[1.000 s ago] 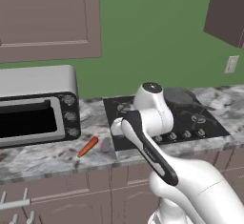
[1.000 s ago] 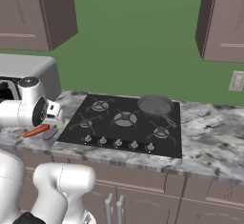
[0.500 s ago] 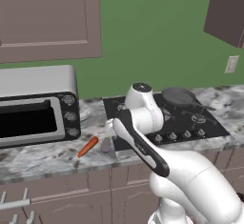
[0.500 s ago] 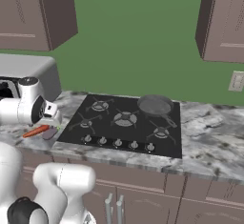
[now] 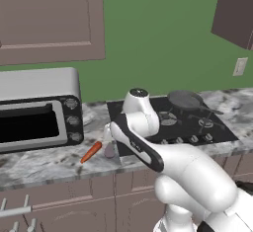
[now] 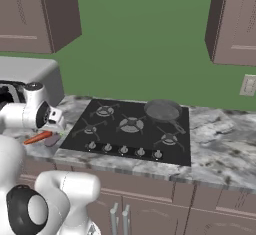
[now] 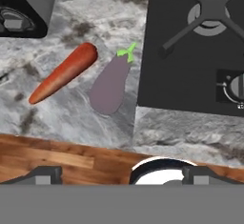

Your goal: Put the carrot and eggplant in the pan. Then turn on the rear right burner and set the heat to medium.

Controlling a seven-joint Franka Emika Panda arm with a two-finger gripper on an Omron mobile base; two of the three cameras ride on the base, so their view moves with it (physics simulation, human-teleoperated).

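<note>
Hand view: smooth orange carrot (image 7: 64,79), tapered, lies diagonally at centre-left on the mottled grey stone counter (image 7: 95,37), just beside the matte grey-purple teardrop eggplant (image 7: 112,85) with green stem. Eggplant sits close to the black cooktop (image 7: 190,70) edge. Gripper (image 7: 119,174) at bottom edge holds nothing; fingertips well apart, so open wide.

The carrot (image 7: 64,78) and eggplant (image 7: 110,85) lie side by side on the counter (image 7: 71,118), between the toaster oven (image 5: 38,108) on the left and the cooktop (image 6: 131,129) on the right. The pan (image 6: 162,110) sits on the cooktop's rear right burner.
</note>
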